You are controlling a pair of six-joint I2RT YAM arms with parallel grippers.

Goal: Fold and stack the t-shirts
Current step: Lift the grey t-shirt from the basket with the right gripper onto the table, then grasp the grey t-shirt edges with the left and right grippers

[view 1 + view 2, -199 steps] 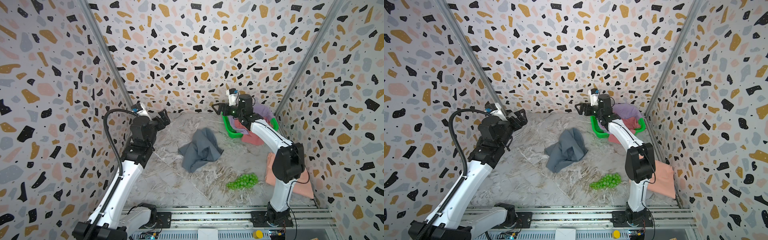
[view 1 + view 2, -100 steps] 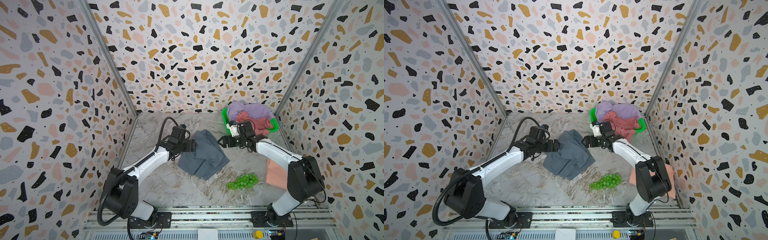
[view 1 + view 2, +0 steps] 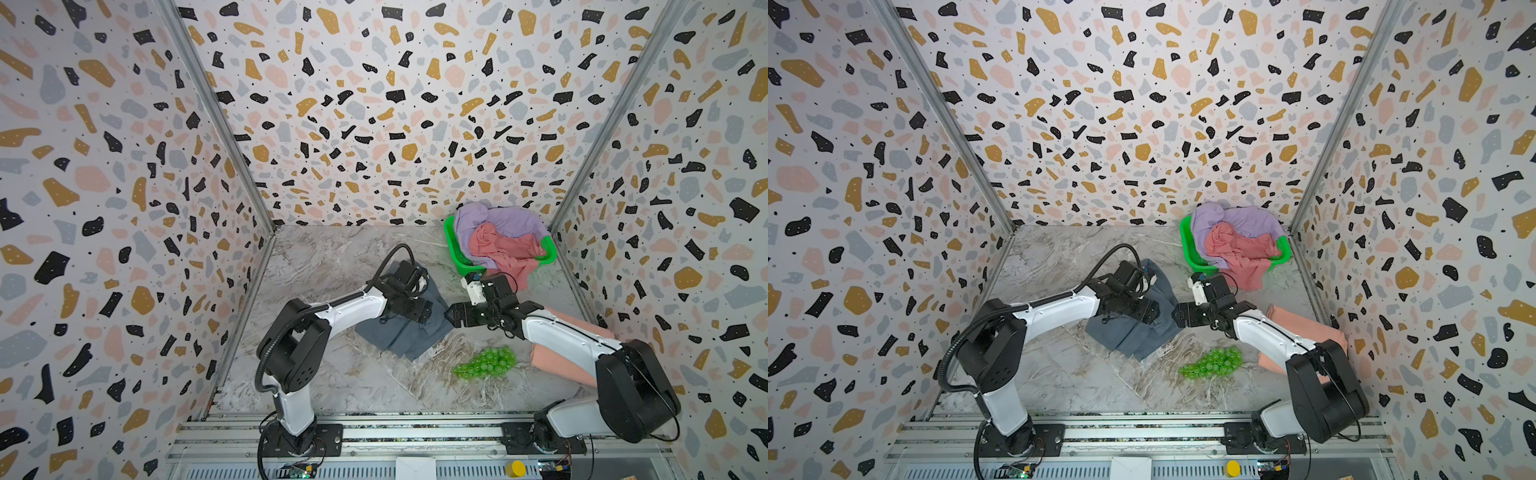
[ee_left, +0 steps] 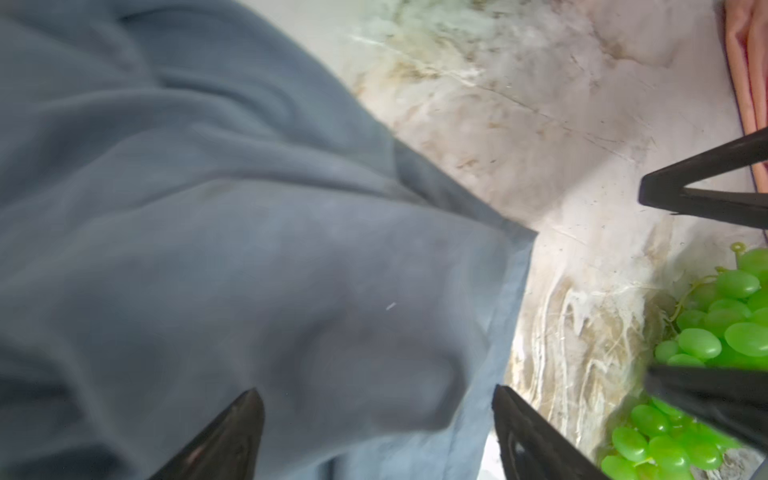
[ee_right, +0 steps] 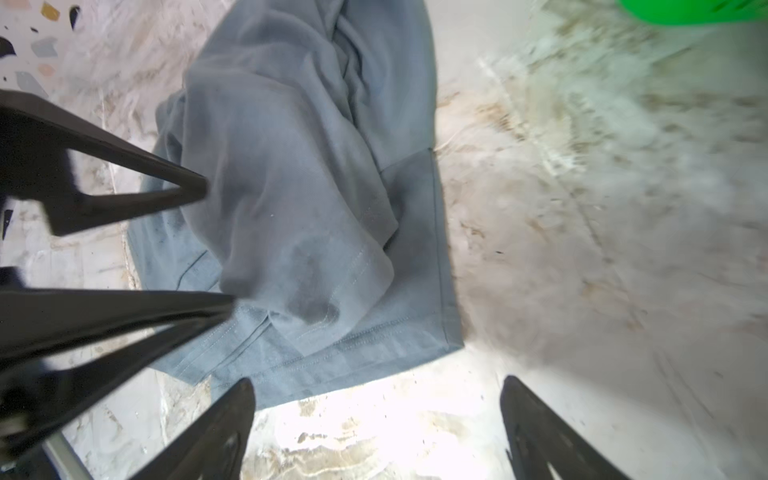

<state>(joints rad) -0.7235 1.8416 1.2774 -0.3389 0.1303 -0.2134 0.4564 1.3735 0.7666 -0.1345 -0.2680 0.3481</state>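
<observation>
So my left gripper [image 4: 374, 395] is spread wide with nothing pinched. Its fingers straddle a hump of the slate grey t-shirt [image 3: 401, 338], which lies crumpled on the marble table [image 3: 332, 374] right under those jaws. My right gripper [image 5: 378, 384] is wide open too, over bare table just off the grey shirt's hemmed corner, and its tips are close to the left ones but not touching. Past my right jaws, toward the back wall, sits the green mesh basket [image 3: 454, 249]. The lilac t-shirt [image 3: 503, 220] is bunched inside, and the rose pink t-shirt [image 3: 496, 245] lies on top and spills over the rim onto the table. The salmon t-shirt [image 3: 575, 328] lies flat under my right arm, and the green grapes [image 3: 486, 361] sit loose on the near side of my right jaws.
</observation>
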